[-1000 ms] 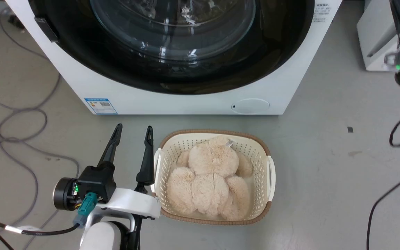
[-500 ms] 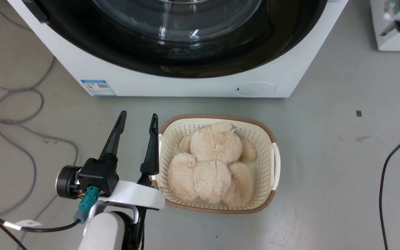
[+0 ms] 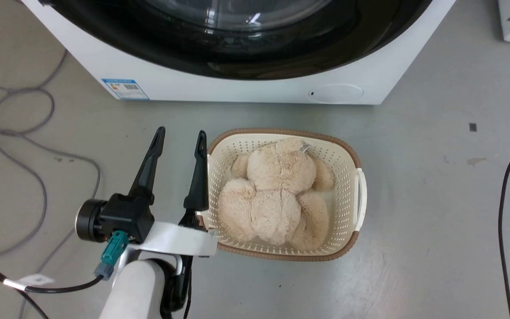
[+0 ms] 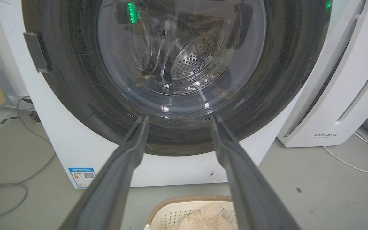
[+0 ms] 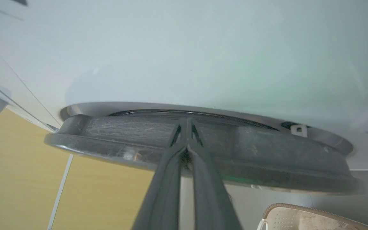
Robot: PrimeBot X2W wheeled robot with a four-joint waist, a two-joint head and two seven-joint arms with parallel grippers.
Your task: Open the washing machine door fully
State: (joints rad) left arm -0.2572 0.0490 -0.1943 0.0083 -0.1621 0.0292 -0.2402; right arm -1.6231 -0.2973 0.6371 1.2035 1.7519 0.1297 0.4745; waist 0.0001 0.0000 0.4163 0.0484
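The washing machine door, glossy black with a bulging glass window, spans the top of the head view. Front-on in the left wrist view, the door shows the steel drum through its glass. My left gripper hovers open over the floor beside the basket, its fingers pointing at the door's lower part, well short of it. In the right wrist view the door is seen edge-on against the white machine front. My right gripper is shut, its tips near the door's rim.
A cream basket holding a beige plush toy stands on the floor just before the machine. Grey cables loop on the left floor and a black cable runs on the right. The white FEELBIRD appliance stands right of the machine.
The head camera has shifted, so the machine and the basket sit higher and further right in its picture. My left gripper stays open beside the basket.
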